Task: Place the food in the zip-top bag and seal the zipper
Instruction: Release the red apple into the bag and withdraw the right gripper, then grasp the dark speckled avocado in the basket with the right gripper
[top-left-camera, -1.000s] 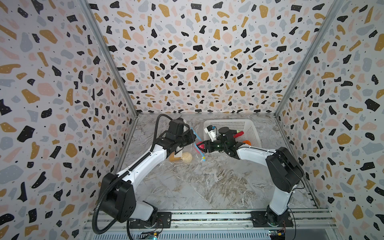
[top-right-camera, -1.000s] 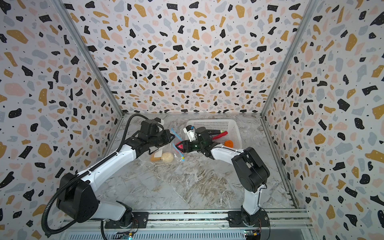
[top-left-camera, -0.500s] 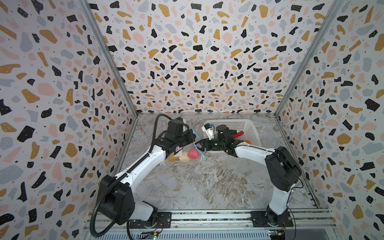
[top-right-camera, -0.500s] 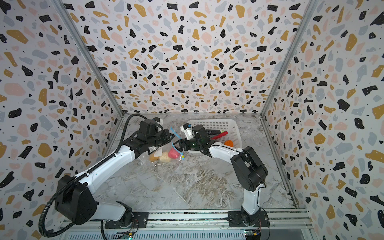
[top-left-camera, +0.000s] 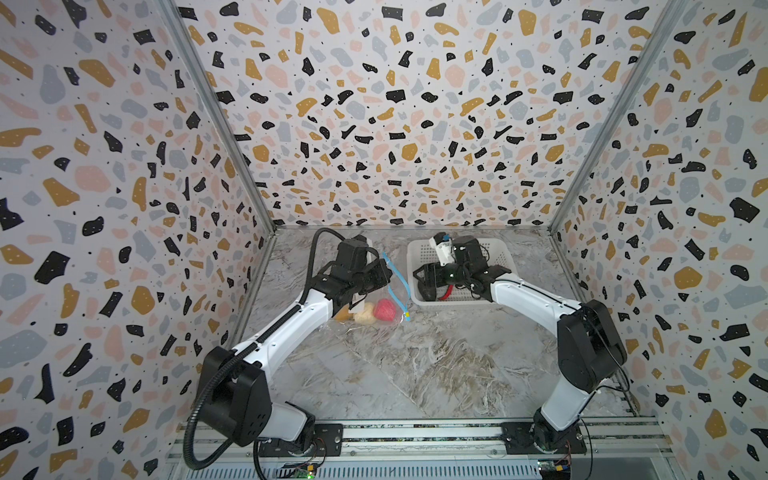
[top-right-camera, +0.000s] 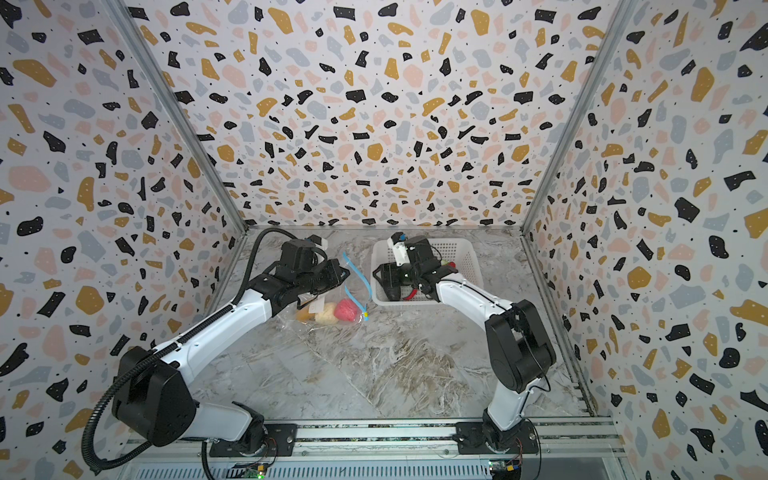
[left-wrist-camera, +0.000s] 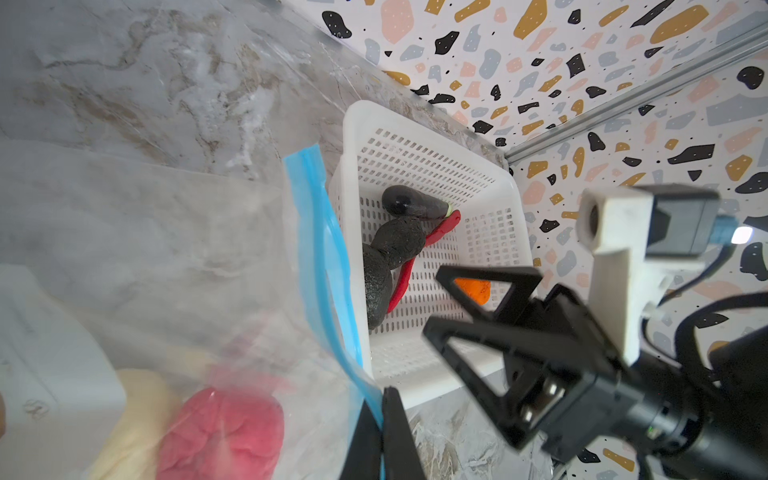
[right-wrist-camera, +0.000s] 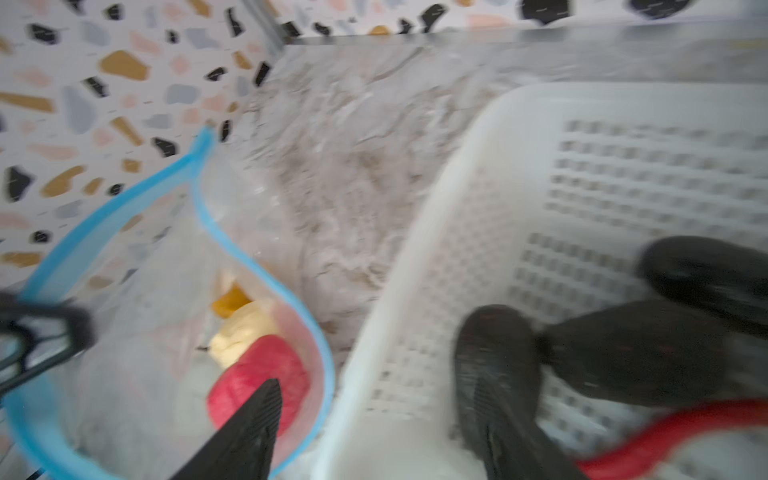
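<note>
Left gripper (left-wrist-camera: 381, 432) fingers pressed together, pinching zipper (left-wrist-camera: 320, 249), propping zip-top bag (top-left-camera: 370, 301) mouth open, left of centre in top view. Pink-red ball (top-left-camera: 384, 309) and cream ball (top-left-camera: 365, 314) inside. Right gripper (top-left-camera: 424, 284) spread, empty, over white basket (top-left-camera: 453, 300) just right of bag. Likely next: red chili (left-wrist-camera: 444, 226) or dark purple pieces (left-wrist-camera: 395, 245). Descend vertical, clear basket wall, carry over blue lip without snagging. Open marble in lower frame.

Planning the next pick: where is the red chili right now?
In both top views the red chili lies inside the white basket at the back right, beside the dark purple pieces.
</note>
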